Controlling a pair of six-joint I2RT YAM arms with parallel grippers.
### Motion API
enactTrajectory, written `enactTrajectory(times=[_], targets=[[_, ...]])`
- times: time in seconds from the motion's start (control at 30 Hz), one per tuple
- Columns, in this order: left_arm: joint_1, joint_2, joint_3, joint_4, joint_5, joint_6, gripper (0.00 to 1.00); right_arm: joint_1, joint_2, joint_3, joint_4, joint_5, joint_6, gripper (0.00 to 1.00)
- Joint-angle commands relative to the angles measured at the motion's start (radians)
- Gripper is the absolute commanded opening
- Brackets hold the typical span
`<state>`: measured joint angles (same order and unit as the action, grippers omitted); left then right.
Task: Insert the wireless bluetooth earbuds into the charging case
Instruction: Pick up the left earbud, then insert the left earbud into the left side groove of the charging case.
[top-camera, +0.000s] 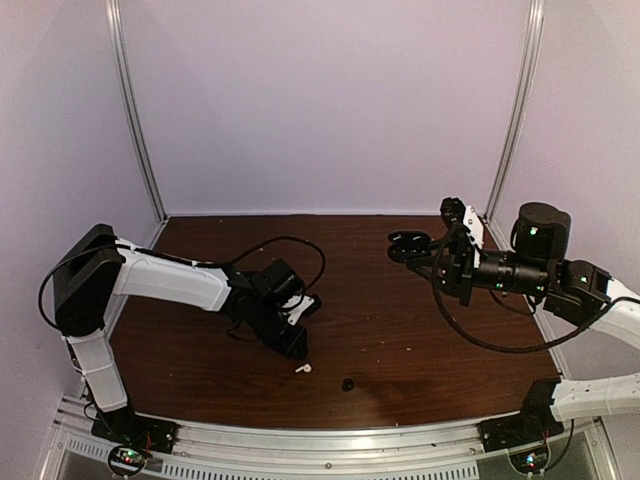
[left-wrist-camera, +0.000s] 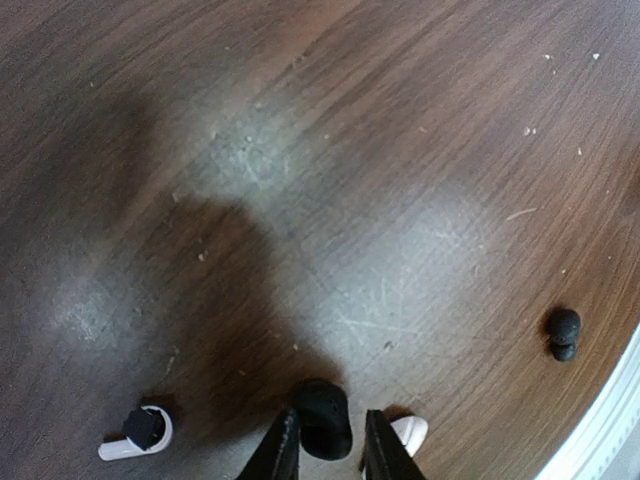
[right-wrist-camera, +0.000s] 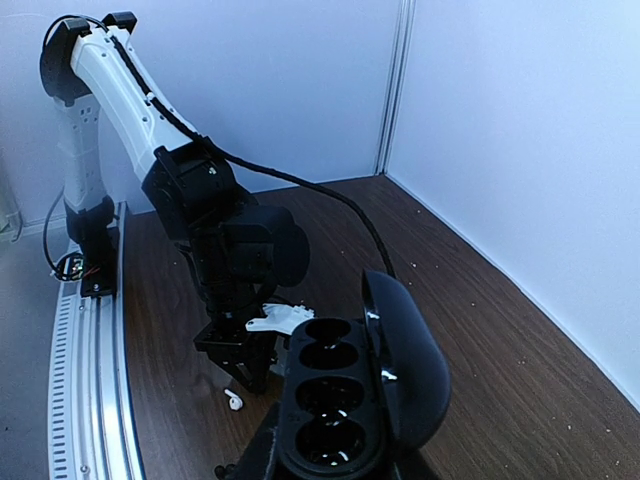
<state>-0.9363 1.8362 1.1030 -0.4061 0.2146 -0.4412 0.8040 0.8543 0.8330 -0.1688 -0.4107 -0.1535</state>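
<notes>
While my right fingers (top-camera: 408, 246) hold the open charging case (right-wrist-camera: 405, 370) aloft, well off to the right, my left fingers (left-wrist-camera: 328, 455) are down at the desk (left-wrist-camera: 300, 200), narrowly parted either side of one black earbud (left-wrist-camera: 322, 418). It sits squarely between them with a sliver of gap on one side, so I'd say it's not pinched yet. The second black earbud (left-wrist-camera: 562, 333) lies further right, and a white stemmed earbud (left-wrist-camera: 138, 434) sits to the left.

Left hand (left-wrist-camera: 330, 440) cut off below, white earbud (left-wrist-camera: 410, 432) half behind finger, charging case (right-wrist-camera: 360, 400) base cropped
</notes>
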Motion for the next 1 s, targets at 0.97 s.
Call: enactTrajectory(times=[0.97], targets=[[-0.001,-0.462,0.058,0.119,0.052,0.337,0.04,0.006,0.065,0.019,0.054,-0.250,-0.057,0.00]])
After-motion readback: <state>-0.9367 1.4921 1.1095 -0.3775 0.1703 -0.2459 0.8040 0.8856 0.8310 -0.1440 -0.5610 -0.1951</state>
